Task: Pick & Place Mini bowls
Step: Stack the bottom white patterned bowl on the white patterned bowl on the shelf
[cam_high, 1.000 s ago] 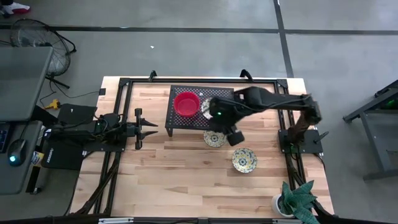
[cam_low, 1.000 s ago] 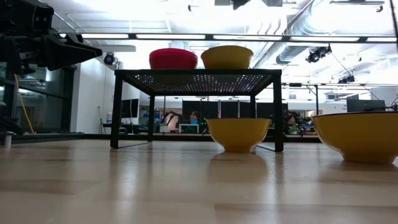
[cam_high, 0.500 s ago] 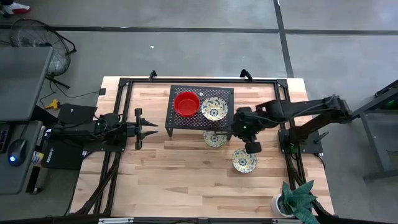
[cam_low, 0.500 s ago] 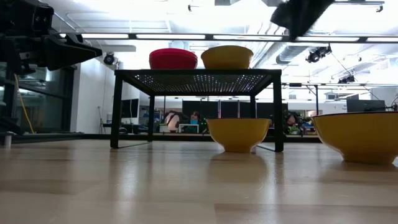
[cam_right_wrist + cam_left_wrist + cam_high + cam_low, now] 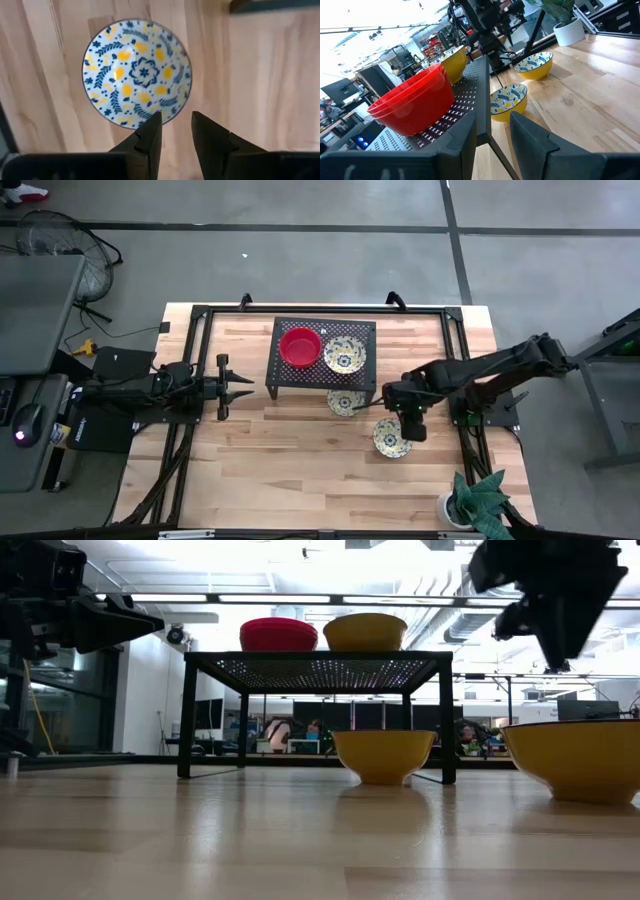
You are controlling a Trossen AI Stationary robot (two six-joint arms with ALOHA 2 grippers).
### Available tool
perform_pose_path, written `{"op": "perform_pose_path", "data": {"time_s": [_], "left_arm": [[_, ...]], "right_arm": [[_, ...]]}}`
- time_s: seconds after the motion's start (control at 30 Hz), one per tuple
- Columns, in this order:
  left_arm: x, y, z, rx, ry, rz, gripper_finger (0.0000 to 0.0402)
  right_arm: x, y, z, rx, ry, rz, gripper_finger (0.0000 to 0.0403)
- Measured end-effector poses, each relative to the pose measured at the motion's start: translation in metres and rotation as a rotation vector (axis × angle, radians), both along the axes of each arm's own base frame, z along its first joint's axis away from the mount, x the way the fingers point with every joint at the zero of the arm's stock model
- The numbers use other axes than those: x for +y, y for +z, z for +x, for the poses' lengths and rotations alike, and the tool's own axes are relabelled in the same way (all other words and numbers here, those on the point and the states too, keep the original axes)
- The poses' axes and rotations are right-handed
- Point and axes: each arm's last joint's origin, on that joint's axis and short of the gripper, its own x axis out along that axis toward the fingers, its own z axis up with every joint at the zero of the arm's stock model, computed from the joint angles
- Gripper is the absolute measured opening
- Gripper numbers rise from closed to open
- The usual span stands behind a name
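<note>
A stack of red mini bowls [image 5: 299, 346] and one floral mini bowl [image 5: 345, 358] stand on the black mesh rack [image 5: 322, 330]. A second floral bowl [image 5: 345, 402], yellow outside, rests on its base on the table at the rack's near edge. A third floral bowl [image 5: 137, 72] sits nearer the table's right. My right gripper [image 5: 176, 122] hangs open above that third bowl's rim, pointing down, touching nothing; it shows dark in the low view [image 5: 560, 600]. My left gripper [image 5: 235, 387] waits open and level at the table's left, facing the rack.
A potted plant [image 5: 478, 500] stands at the table's near right corner. Black frame rails [image 5: 460, 360] run along the table's sides. Bare wood [image 5: 290, 460] lies in front of the rack toward the near edge.
My right gripper has swung away from the rack toward the table's right and near edge, come down, and rolled about its own axis. It now hangs over the near-right floral bowl. The bowls have stayed where they were.
</note>
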Motion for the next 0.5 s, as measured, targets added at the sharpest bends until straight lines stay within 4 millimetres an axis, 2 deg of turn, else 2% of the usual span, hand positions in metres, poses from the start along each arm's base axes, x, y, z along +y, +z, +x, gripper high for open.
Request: {"op": "perform_pose_path", "data": {"time_s": [0.23, 0.37, 0.5], "left_arm": [[0.0, 0.0, 0.0, 0.0, 0.0, 0.0, 0.0113], [0.0, 0.0, 0.0, 0.0, 0.0, 0.0, 0.0113], [0.0, 0.0, 0.0, 0.0, 0.0, 0.0, 0.0113]], "right_arm": [[0.009, -0.014, -0.005, 0.068, -0.163, 0.084, 0.0094], [0.013, -0.024, -0.013, 0.127, -0.437, 0.017, 0.0094], [0.023, -0.028, -0.018, 0.153, -0.562, 0.009, 0.0094]]}}
